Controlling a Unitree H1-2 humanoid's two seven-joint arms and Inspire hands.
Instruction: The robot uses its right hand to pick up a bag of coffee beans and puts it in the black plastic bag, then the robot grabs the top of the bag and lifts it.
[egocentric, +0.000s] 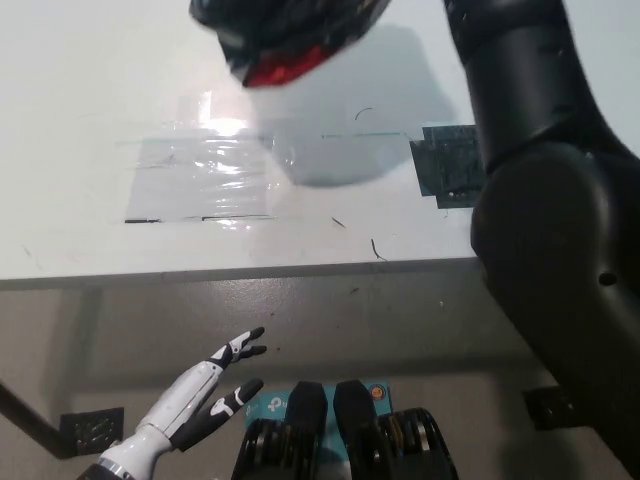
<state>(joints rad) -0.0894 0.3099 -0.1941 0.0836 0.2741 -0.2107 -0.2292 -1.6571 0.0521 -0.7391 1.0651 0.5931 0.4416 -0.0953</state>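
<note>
Left hand (205, 395) open below white table (80, 150) edge.

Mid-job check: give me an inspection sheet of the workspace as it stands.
Surface: white table, with a clear tape patch and a dark patch stuck on it.
Job's things: black plastic bag at the top edge, mostly cropped, red showing through; its shadow lies apart below it.
Clutter: a blue box below the table edge.
Hands: left hand open, resting below the table edge; right arm reaches up out of frame, hand not visible.
Cables: nothing seen.
Surroundings: grey floor.
</note>
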